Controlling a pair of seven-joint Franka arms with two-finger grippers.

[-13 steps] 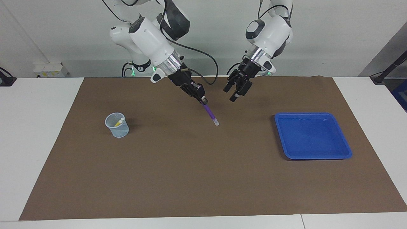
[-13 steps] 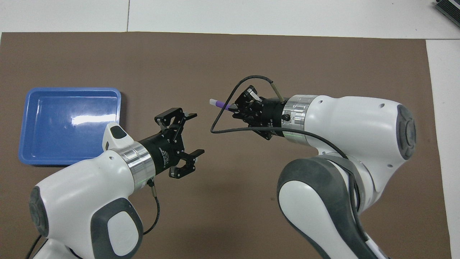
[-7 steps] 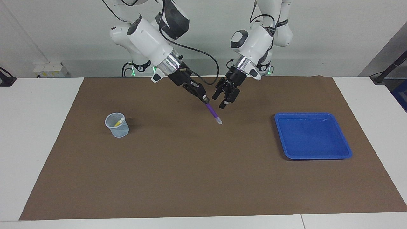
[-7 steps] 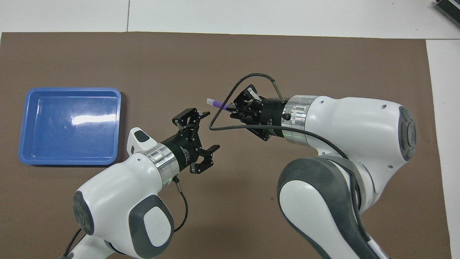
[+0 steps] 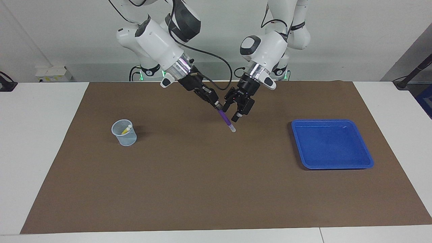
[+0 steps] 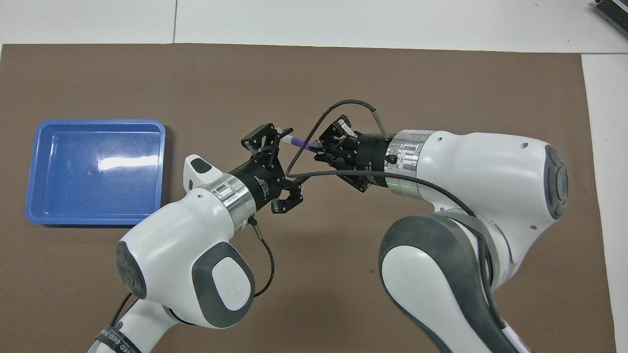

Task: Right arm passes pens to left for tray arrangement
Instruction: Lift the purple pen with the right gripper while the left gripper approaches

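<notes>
Gripping the slim purple marker pen (image 5: 224, 118) by its upper end, our right gripper (image 5: 217, 105) is clenched on it, whitish cap slanting down over the middle of the brown mat (image 5: 216, 189). Our left gripper (image 5: 232, 110) hangs released, fingers spread close to the pen's shaft. The shallow bright blue plastic tray (image 5: 366, 161) sits toward the left arm's end, and the pale translucent cup (image 5: 124, 133) with a yellow pen (image 5: 126, 129) toward the right arm's.
</notes>
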